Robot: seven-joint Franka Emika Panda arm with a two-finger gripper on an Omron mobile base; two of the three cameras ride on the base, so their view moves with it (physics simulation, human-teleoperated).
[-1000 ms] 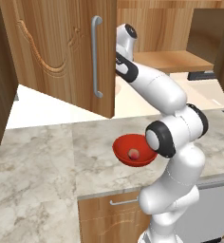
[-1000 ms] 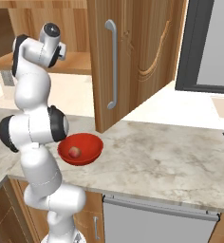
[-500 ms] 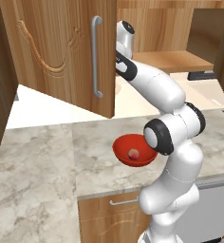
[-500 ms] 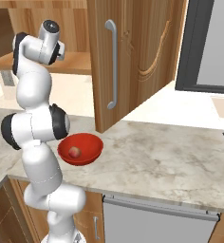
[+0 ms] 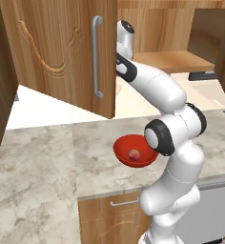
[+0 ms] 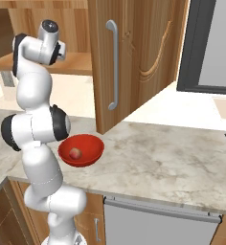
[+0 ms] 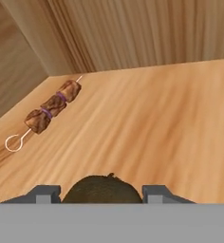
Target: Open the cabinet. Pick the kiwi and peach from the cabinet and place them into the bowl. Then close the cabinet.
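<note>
Even, bright rendered light with no clear source; soft shadow lies under the bowl (image 5: 135, 151) on the countertop (image 5: 47, 157). Gloss glints on its rim. All views slightly soft, undistorted.

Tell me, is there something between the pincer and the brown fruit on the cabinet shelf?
Nothing visible stands between them. In the hand view the dark brown fuzzy fruit sits right between the fingertips of the pincer, on the shelf of the cabinet. The meat skewer lies apart, far off near the corner.
</note>
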